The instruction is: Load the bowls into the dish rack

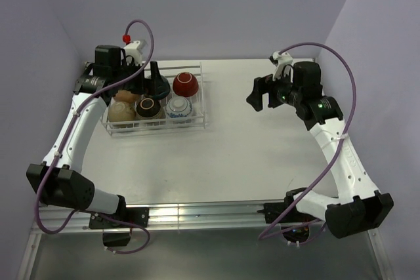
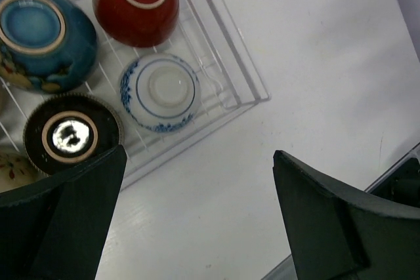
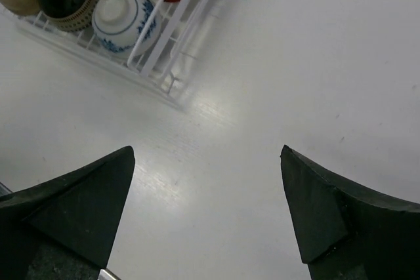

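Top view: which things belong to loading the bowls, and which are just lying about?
Job: rack; red bowl, blue-and-white bowl, black bowl, tan bowl, teal bowl, all in it.
Just there: table, purple cables, metal rail.

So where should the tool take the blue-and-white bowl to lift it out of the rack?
Likely across its raised foot ring, from straight above: the blue-and-white bowl sits upside down in the dish rack, rim down on the wires, with the dark ribbed bowl close beside it.

Glossy ceramic bowls [image 2: 136, 4], coated wire dish rack [image 1: 201, 96], smooth table [image 2: 295, 63]
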Tool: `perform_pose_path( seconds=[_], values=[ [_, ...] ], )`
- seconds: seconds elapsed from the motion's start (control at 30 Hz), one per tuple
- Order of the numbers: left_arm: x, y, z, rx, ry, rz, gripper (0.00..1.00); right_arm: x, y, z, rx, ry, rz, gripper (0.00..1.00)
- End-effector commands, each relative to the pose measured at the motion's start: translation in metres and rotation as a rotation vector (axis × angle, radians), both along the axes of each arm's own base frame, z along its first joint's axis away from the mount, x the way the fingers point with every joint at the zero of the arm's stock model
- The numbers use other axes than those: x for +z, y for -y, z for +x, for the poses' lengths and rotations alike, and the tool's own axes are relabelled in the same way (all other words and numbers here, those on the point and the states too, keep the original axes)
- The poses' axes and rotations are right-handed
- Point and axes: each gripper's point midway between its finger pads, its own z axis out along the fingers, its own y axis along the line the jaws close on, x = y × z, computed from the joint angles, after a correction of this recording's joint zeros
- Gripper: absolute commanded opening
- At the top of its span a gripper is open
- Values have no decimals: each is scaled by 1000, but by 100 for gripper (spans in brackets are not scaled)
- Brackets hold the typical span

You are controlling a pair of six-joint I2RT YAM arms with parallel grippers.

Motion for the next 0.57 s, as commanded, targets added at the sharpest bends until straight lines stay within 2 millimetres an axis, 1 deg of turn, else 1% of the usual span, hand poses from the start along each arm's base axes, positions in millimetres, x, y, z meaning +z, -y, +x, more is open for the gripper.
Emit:
perform_pose_path(
  seconds=[0.0, 0.07, 0.1, 0.13, 0.2, 0.27, 0.33, 0.37, 0.4, 0.5, 0.53],
  values=[
    [11, -4, -16, -22, 62, -10, 99, -14, 12, -11, -18, 17, -50, 100],
    [7, -7, -23, -15, 63, 3, 99, -20, 12, -18, -14, 10, -44, 100],
    [-1, -10, -27, -8, 45, 12, 100, -24, 12, -24, -11, 5, -41, 100],
    [1, -12, -30, -5, 57, 16, 100, -27, 11, -27, -1, 0, -38, 100],
    [-7, -14, -35, 3, 43, 24, 99, -33, 10, -36, 9, -8, -30, 100],
    [-10, -15, -41, 6, 38, 27, 99, -38, 8, -44, 25, -19, -16, 100],
    [-18, -17, -45, 15, 18, 30, 100, -41, 7, -48, 35, -19, -8, 100],
    [-16, -17, -47, 16, 27, 24, 100, -42, 6, -53, 45, -15, -4, 100],
    [-23, -18, -49, 23, 15, 27, 100, -43, 5, -55, 54, -15, 0, 100],
    [-27, -23, -51, 44, 17, 43, 99, -43, 5, -60, 63, 3, -4, 100],
    [-26, -24, -52, 36, 31, 51, 100, -44, 6, -61, 64, 1, -5, 100]
  ],
)
